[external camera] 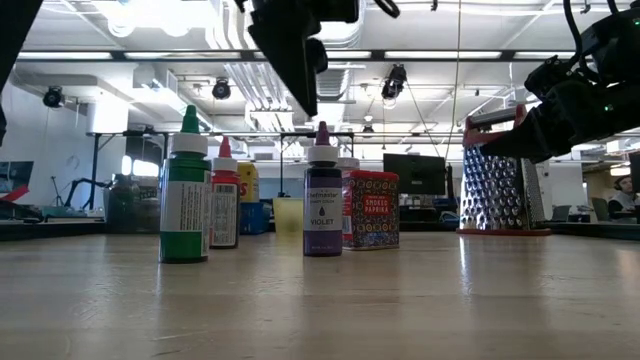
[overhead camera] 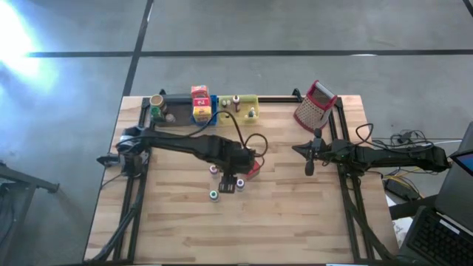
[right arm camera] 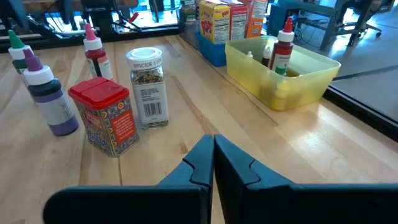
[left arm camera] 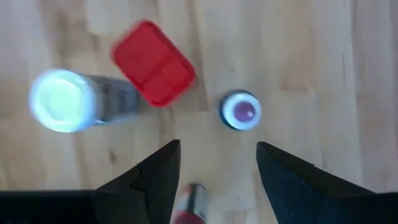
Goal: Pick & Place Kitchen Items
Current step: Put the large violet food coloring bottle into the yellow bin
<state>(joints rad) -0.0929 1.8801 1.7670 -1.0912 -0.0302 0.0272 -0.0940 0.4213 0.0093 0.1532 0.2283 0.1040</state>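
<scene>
Landmark: the red paprika tin (right arm camera: 104,122), upright near the middle of the wooden table (overhead camera: 295,214); every place below is given from it.
Left gripper (left arm camera: 217,165): above the table just beside the tin, pointing straight down, fingers (left arm camera: 158,171) spread apart and holding nothing.
Violet bottle (external camera: 322,195): upright just beside the tin; in the left wrist view its cap sits off one finger's tip, not touched by the fingers.
Spice jar (right arm camera: 148,87): white lid, labelled SPICES, upright close beside the tin.
Red-capped bottle (external camera: 224,200): upright near the tin, just beside the green one.
Green bottle (external camera: 185,190): upright, the farthest of the loose group from the tin, nearest the front edge of the table in the high view.
Yellow tray (right arm camera: 283,71): at the back edge of the table, well apart from the tin; a red-capped bottle stands inside with other small things I cannot name.
Blue tray (overhead camera: 208,111): beside the yellow one, holding a red and yellow box (overhead camera: 199,102).
Grey tray (overhead camera: 174,107): next along from the blue one, with a round tin or jar at its far end.
Grater (overhead camera: 315,105): metal with a red handle, at the back right corner, well apart from the tin.
Right gripper (right arm camera: 213,163): waits well to the right of the tin, fingers pressed together, nothing between them.
</scene>
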